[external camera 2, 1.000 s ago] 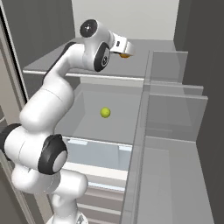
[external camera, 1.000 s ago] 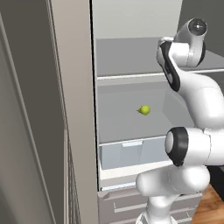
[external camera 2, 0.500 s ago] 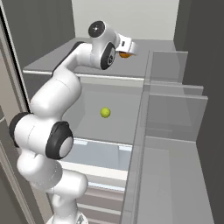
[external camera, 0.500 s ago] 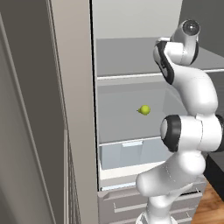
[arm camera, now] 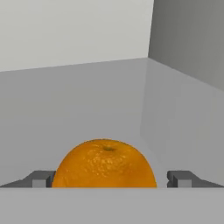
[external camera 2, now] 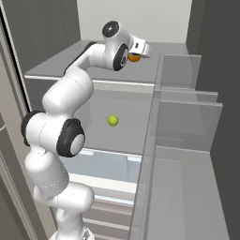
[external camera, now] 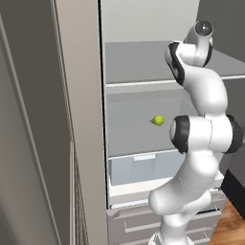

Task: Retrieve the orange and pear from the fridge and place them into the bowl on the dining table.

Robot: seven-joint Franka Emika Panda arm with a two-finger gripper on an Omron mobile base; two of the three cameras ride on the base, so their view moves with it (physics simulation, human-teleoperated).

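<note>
White arm reaching up onto the top grey shelf of the tall pale grey-beige fridge (external camera: 81,95), door swung wide. Two-finger gripper (arm camera: 111,178) spread wide around the small round bright orange fruit (arm camera: 104,164) — one dark fingertip (arm camera: 40,179) showing on each side of it, with a sliver of gap on the right side and the left one looking nearly against the peel. Hard to say from the hand view whether that left tip actually touches. Orange sitting on the shelf floor, not far from the corner where the back wall meets the side wall. From the right base view, just a bit of orange (external camera 2: 134,58) peeking out under the hand at the shelf's right end, beside the clear door bins.

One shelf down — small yellow-green pear (external camera: 158,120) lying by itself about mid-shelf, well apart from the arm's elbow; same fruit (external camera 2: 112,120) seen from the other side, sitting left of the door's clear panels. Below that, a clear drawer (external camera: 139,167) with a pale front, then the lower grey drawers.
</note>
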